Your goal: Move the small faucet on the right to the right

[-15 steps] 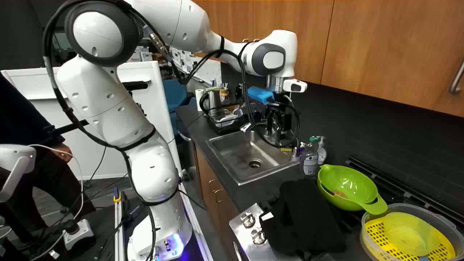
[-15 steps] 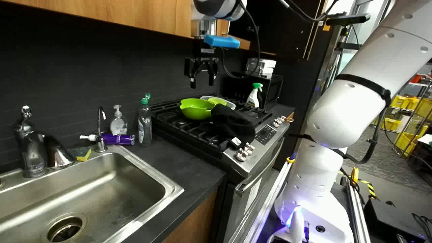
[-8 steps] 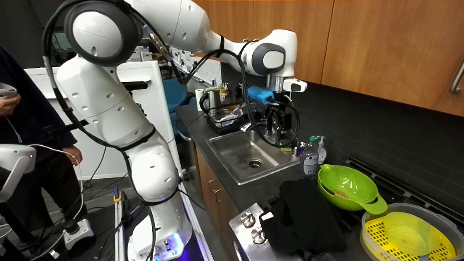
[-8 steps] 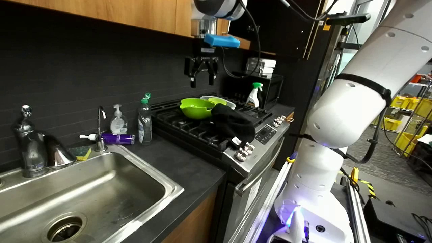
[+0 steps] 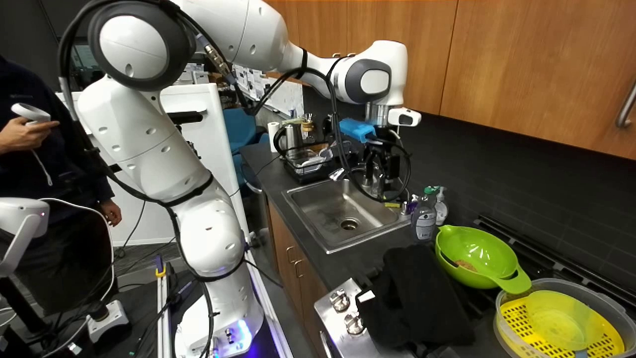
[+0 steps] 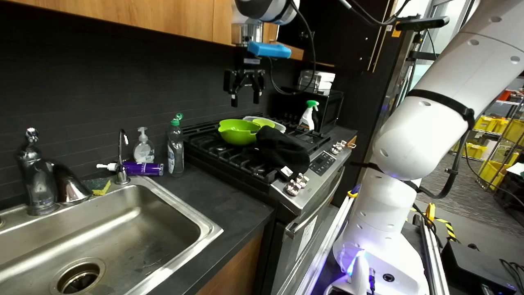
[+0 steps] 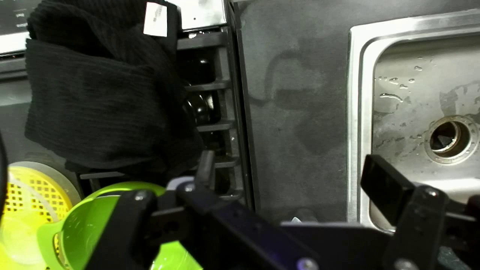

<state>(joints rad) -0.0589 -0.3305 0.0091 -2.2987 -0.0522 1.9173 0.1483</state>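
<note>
The small faucet (image 6: 120, 157), a thin dark-metal curved spout on a slim base, stands at the sink's back corner in an exterior view. The bigger main faucet (image 6: 41, 184) stands to its left. In an exterior view the small faucet's base (image 5: 405, 208) shows beside the sink, its spout partly lost behind the arm's cable. My gripper (image 6: 245, 100) is open and empty, well above the counter and stove side, apart from the faucet. In the wrist view the open gripper (image 7: 296, 178) has its fingers wide apart over the counter strip. The small faucet does not show there.
The steel sink (image 6: 180, 205) has a yellow-green sponge (image 6: 102, 187) at its back rim. A purple bottle (image 6: 143, 168) lies behind the small faucet. A soap pump (image 6: 143, 149) and clear bottle (image 6: 175, 149) stand beside it. A green bowl (image 6: 237, 133) and black cloth (image 6: 282, 151) lie on the stove.
The arm, gripper and faucet have not visibly moved. A person at the far left has straightened up and now holds a white controller higher.
</note>
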